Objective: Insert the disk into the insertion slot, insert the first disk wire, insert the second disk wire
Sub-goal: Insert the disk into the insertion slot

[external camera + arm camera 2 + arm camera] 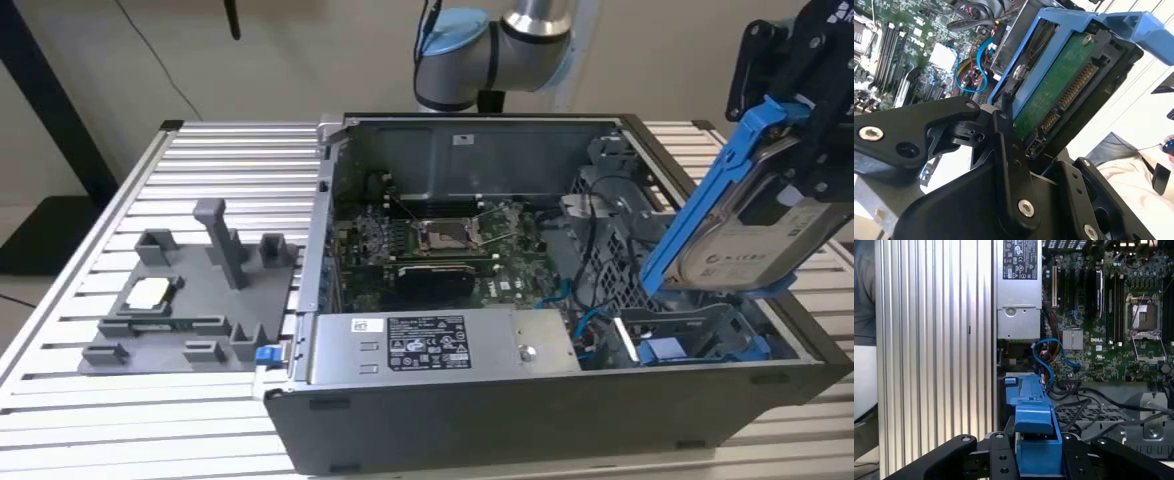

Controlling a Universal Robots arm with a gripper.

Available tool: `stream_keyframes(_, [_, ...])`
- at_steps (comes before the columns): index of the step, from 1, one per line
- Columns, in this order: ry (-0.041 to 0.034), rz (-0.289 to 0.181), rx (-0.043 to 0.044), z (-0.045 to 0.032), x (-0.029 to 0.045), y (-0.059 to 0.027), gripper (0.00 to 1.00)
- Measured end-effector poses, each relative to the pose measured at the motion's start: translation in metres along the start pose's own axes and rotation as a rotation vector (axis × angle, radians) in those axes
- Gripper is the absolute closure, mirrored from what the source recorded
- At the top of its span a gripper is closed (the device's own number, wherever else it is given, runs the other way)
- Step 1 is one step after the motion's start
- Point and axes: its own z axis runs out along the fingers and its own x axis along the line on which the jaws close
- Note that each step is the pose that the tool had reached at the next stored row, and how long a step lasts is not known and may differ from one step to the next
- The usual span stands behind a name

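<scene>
"Where is the disk?"
"It hangs tilted on edge, just above the insertion slot, at the end of the computer case on the exterior view's right."
"And the gripper?"
"Its jaws are clamped on the disk's blue carrier, one on each side, with the connector edge showing in the second wrist view."
</scene>
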Motion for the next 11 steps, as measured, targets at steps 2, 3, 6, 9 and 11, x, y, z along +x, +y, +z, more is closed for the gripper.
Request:
stream_keyframes(2, [0.0,0.0,0.0,0.0013,0.0,-0.0001,0.67])
stream_keyframes(3, [0.0,0.0,0.0,0.0019,0.0,-0.0001,0.67])
stream_keyframes(6, [0.0,0.0,0.0,0.0035,0.0,-0.0001,0.67])
stream_keyframes(9, [0.0,0.0,0.0,0.0051,0.0,-0.0002,0.67])
stream_keyframes(11, [0.0,0.0,0.0,0.006,0.0,-0.0002,0.67])
